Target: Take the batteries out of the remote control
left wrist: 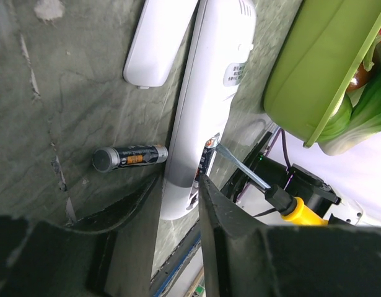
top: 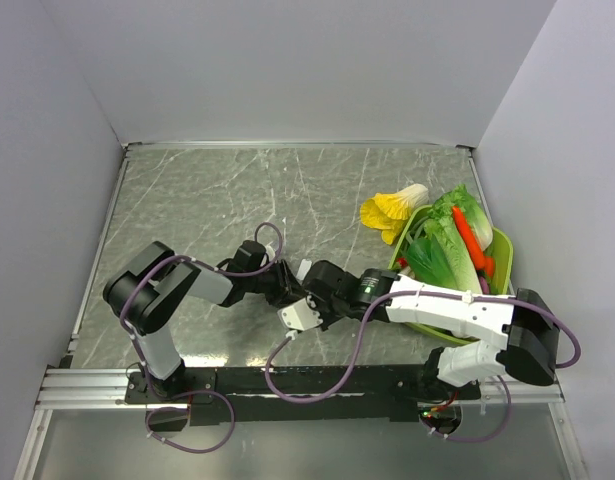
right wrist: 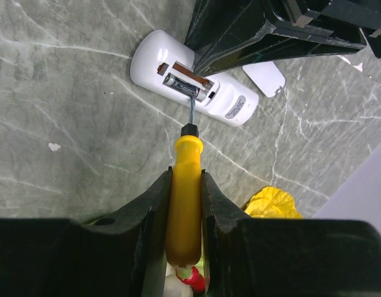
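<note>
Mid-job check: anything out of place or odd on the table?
One battery lies loose beside the remote control, its cover off; expected. Odd: a yellow leafy vegetable lies outside the green basket.

remote control (left wrist: 210, 86): far end cropped in your left wrist view | cover plate (left wrist: 154, 43): top cropped | screwdriver (right wrist: 188, 154): handle sides covered by right end effector (right wrist: 185, 177) | batteries (left wrist: 129, 156): too small for you to spot overhead
</note>
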`<state>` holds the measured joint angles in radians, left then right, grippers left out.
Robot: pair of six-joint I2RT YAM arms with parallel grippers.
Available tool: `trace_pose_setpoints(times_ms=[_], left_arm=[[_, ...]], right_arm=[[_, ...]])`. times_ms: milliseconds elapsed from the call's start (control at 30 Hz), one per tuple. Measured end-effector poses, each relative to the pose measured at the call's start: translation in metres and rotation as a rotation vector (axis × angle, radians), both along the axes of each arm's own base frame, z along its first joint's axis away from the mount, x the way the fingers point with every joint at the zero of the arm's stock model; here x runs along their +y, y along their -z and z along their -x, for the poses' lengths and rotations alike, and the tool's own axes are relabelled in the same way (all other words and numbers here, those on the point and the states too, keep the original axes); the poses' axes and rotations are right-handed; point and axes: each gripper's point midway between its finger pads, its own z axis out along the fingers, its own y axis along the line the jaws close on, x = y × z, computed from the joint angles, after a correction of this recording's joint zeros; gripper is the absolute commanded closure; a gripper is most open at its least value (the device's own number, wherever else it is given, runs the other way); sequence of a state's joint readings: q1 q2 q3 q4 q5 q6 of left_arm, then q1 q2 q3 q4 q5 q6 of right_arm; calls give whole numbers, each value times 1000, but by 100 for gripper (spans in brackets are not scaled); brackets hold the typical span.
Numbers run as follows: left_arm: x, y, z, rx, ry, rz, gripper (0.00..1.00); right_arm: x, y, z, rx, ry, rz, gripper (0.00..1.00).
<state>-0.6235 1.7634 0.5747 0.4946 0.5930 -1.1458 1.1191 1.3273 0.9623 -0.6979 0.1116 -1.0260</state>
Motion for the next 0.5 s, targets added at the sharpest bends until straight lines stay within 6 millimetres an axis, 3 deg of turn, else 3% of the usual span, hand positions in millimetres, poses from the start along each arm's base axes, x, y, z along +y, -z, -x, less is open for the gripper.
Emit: trace_pose_setpoints(times_ms=[500], left_arm=[[-1,1,0,6,6,-4,66]], right_arm=[[12,3,8,2,-134,46,100]])
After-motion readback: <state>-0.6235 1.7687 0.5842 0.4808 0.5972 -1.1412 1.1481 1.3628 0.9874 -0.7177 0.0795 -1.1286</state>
